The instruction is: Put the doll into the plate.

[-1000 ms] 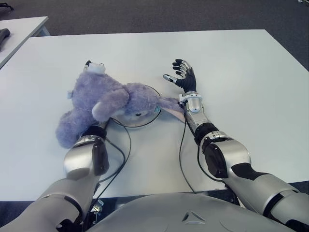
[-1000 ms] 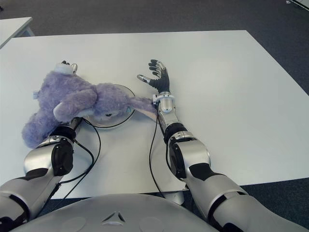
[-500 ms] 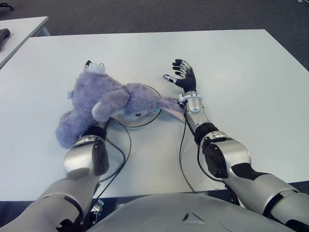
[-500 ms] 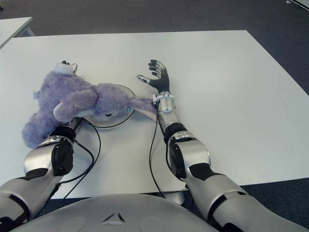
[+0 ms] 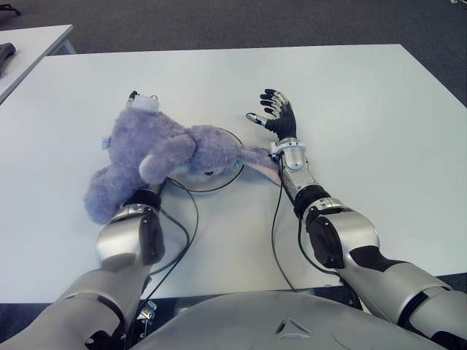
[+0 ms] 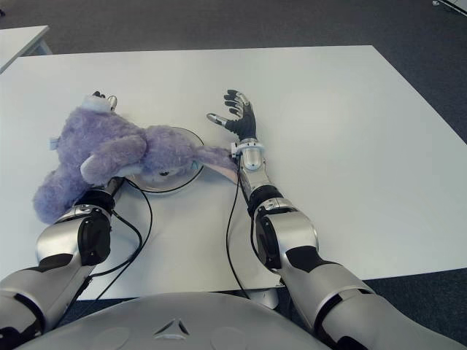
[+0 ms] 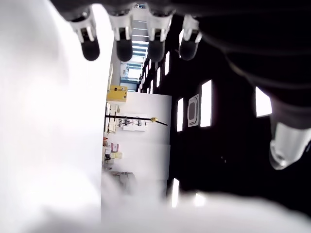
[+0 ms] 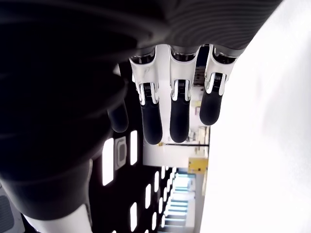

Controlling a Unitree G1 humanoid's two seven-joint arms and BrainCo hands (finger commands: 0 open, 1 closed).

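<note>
A purple plush doll lies on its side on the white table, left of centre. Its head covers most of a round plate with a dark rim, while body and legs trail off the plate toward my left. One pinkish ear reaches my right wrist. My left hand is mostly hidden beneath the doll, only fingertips showing beyond it. In its wrist view the fingers are stretched out and hold nothing. My right hand is just right of the plate, open, fingers spread upward.
Black cables loop over the table from both wrists, near the plate's front. A second white table stands at the far left with a dark object on it. Dark carpet lies beyond the table's far edge.
</note>
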